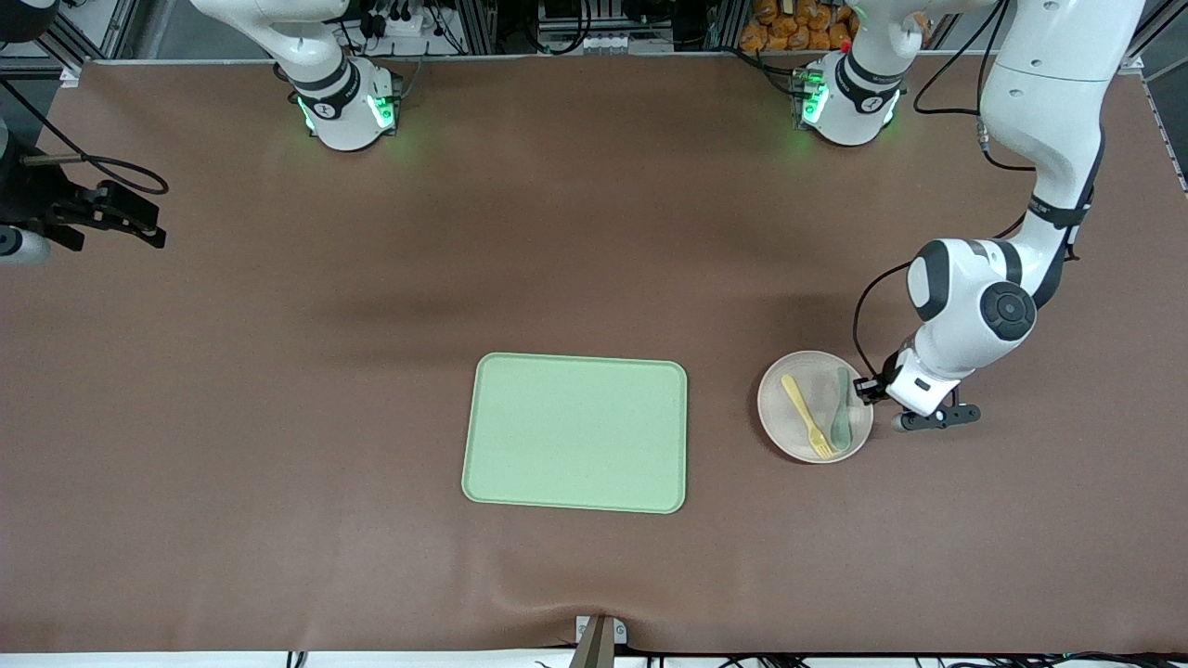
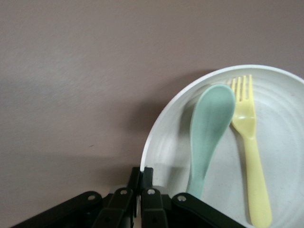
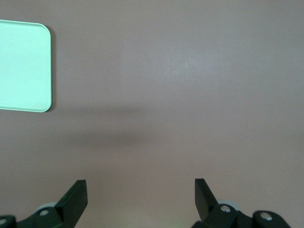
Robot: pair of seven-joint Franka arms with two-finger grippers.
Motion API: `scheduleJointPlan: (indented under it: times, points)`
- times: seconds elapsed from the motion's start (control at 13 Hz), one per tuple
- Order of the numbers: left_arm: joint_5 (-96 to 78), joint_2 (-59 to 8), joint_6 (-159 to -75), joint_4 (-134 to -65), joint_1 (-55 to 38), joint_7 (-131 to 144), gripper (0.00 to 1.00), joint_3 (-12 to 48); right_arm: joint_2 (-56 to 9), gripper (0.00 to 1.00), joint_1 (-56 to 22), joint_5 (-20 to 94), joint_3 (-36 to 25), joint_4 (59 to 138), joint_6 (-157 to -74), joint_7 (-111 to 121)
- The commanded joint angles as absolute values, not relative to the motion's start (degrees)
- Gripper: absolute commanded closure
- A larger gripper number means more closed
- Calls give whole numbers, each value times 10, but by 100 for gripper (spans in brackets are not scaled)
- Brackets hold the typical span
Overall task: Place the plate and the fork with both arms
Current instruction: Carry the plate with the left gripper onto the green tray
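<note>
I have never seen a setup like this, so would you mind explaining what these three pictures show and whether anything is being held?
Two white robot arms are bolted along one edge of a brown table. The wide picture comes from a high camera facing them; each of the other two comes from a camera on one arm's wrist.

On the table lie a light green tray and, toward the left arm's end, a small pale plate carrying a yellow fork and a grey-green spoon.

The left gripper is shut on the plate's rim, its fingers pinched together. The right gripper waits open over bare table at the right arm's end, holding nothing.
</note>
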State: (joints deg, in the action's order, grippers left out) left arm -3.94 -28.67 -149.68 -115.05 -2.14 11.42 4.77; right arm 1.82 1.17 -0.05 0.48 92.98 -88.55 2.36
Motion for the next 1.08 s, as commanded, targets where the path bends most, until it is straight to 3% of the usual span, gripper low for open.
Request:
scheduleJointPlan:
  times: [0.0, 0.31, 0.77, 1.0]
  points:
    - [-42, -283, -1457, -1095, -33, 186, 100, 81, 2, 0, 25, -7, 18, 932, -901, 29]
    - [-41, -291, -1329, -963, -68, 312, 100, 136, -8, 0, 23, -3, 18, 932, -907, 27]
    - [-36, -406, -1330, -840, -221, 523, 100, 130, -33, 0, 7, 4, 18, 933, -926, 26]
    - [-33, -442, -1381, -831, -244, 535, 100, 127, -61, 0, -20, 17, 18, 930, -947, 25]
